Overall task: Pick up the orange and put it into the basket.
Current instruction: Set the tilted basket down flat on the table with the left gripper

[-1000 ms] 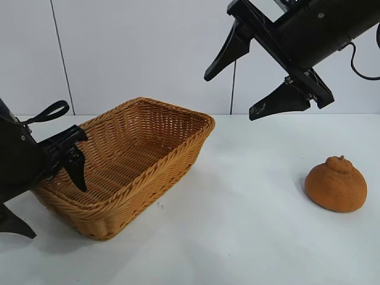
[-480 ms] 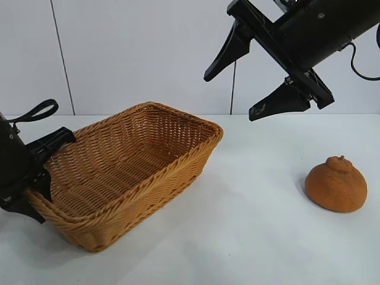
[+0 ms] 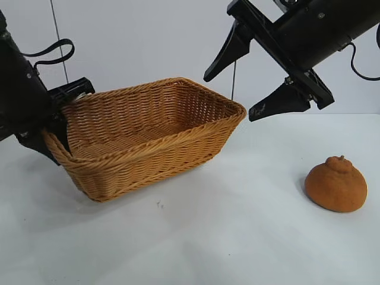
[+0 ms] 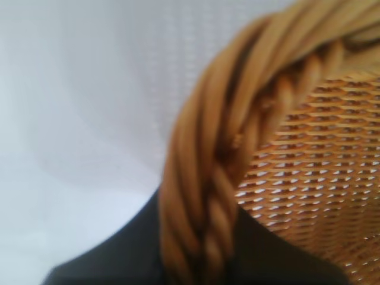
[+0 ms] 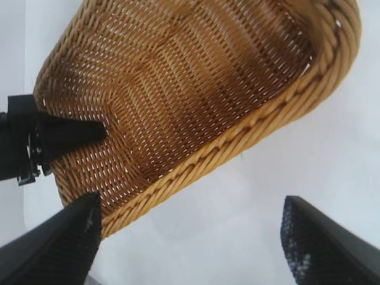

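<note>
The tan wicker basket [image 3: 154, 160] sits left of centre, its left end raised off the white table. My left gripper [image 3: 56, 133] is shut on the braided rim at that left end; the left wrist view shows the rim [image 4: 225, 148] clamped between the dark fingers [image 4: 119, 255]. The brownish-orange orange [image 3: 336, 185] rests on the table at the far right, untouched. My right gripper [image 3: 229, 97] is open and empty, high above the table between basket and orange. Its wrist view looks down into the basket [image 5: 178, 89], with the gripper [image 5: 190, 205] over the basket's near rim.
White table [image 3: 237, 237] with a white wall behind. The left gripper's finger [image 5: 71, 133] shows inside the basket's end in the right wrist view. Bare table lies between the basket and the orange.
My left gripper has risen with the basket's rim in it, lifting and swinging the basket up and to the right. The right arm and the orange have not moved.
</note>
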Controlling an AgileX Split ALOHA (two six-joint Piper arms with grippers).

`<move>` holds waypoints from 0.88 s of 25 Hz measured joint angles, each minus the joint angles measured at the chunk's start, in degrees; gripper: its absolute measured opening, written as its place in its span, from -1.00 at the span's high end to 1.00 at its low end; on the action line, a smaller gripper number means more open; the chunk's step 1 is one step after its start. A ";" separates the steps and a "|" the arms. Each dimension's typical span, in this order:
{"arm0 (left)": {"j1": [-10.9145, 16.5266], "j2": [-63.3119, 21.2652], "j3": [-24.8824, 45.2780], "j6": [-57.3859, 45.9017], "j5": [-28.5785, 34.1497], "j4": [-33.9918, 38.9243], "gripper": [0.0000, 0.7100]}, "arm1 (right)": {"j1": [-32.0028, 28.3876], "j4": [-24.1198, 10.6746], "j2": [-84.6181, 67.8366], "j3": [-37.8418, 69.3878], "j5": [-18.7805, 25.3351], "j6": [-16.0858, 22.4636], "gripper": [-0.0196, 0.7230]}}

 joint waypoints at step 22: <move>0.00 7.65 -1.02 12.10 1.14 -4.52 0.75 | 0.00 0.00 0.00 0.00 0.28 0.00 -0.58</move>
